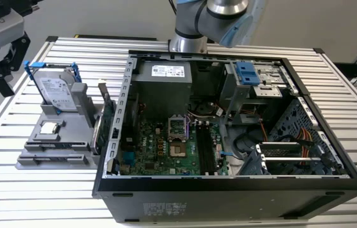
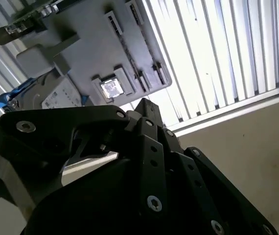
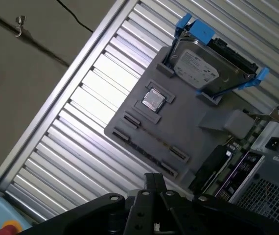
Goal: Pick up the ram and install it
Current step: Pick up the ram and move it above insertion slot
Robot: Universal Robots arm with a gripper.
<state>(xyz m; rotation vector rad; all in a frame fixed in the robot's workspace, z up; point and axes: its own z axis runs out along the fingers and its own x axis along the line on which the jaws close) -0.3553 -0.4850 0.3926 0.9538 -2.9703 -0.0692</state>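
Gripper (image 3: 154,182): black linkage, hanging above and off to one side of the tray; cannot tell whether it is wide or narrow.
Tray (image 3: 193,128): grey, below the gripper and apart from it.
Ram (image 3: 154,138): thin strip, edge-on in a tray slot on the gripper's side, untouched.
Chip (image 3: 152,99): just beyond the ram.
Drive (image 3: 203,63): upright, blue frame, beyond the chip.
Case (image 1: 229,190): open, farthest from the gripper.

Slatted metal table (image 1: 330,80), bearing:
- Open computer case (image 1: 229,199) on its side, with the motherboard (image 1: 159,147) and grey power supply (image 1: 163,88) exposed.
- Grey parts holder (image 1: 39,159) beside the case, at the exterior view's left.
- Hard drive (image 1: 57,90) in blue rails, upright on the holder.
- Small square silver chip (image 1: 51,127) in a holder recess.
- Green expansion card (image 1: 107,118) on edge, nearest the case.
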